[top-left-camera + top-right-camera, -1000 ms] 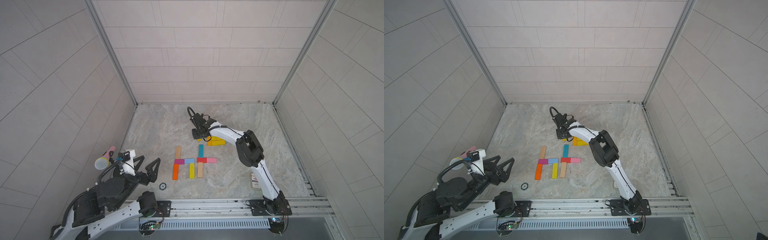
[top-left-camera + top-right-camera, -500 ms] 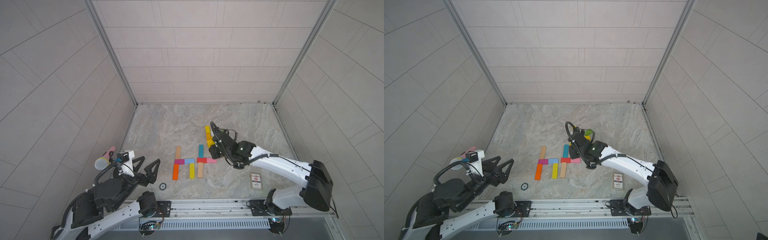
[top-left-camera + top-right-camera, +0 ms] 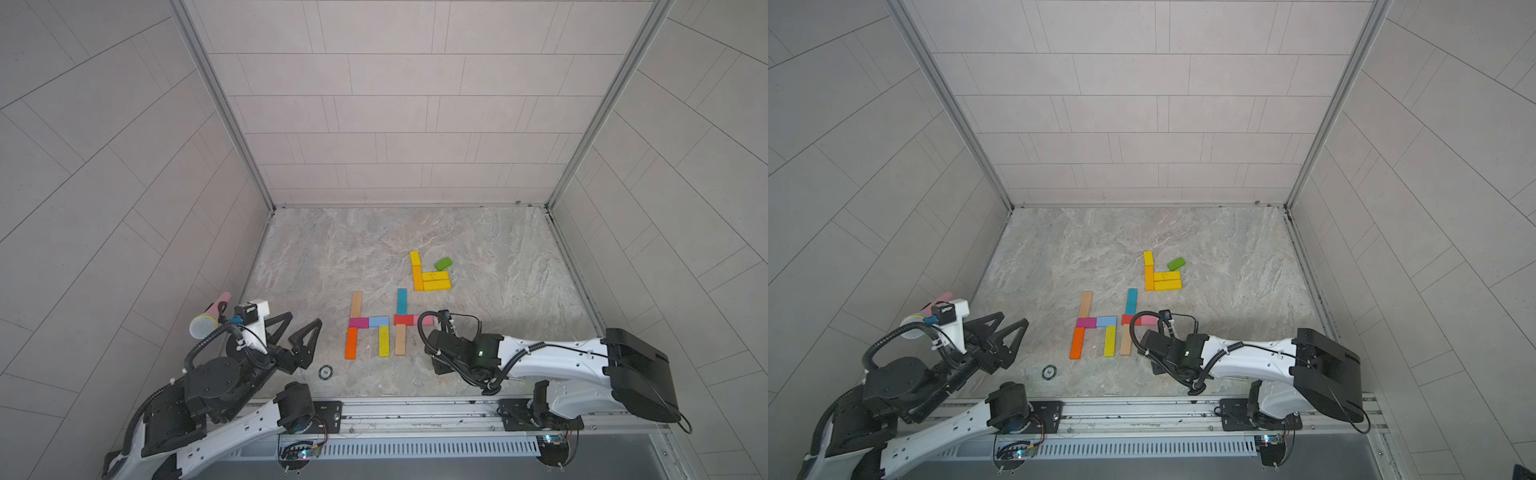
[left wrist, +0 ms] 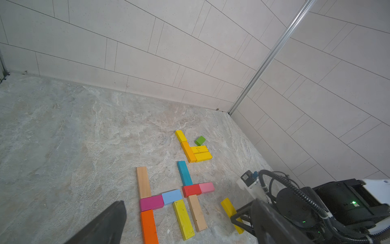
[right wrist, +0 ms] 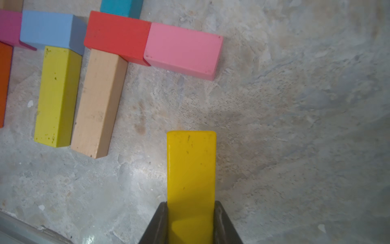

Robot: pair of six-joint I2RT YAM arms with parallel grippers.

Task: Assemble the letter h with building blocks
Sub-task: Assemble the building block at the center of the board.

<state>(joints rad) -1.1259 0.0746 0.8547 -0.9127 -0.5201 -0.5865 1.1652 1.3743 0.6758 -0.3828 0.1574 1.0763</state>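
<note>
Jutting from right gripper [image 5: 191, 206], clamped yellow block [image 5: 191, 164]

We are finding no text, brand or number that can be read with certainty. In both top views we are seeing a small dark round disc [image 3: 326, 372] [image 3: 1049, 372] lying on the floor [image 3: 332, 249] at the near left, close to the near end of the orange block [image 3: 351, 343]. Its pale centre is carrying a mark that may be digits, too small to make out.

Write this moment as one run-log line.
right gripper: shut on yellow block | left gripper: open, empty | second h: leg under pink block missing
</note>
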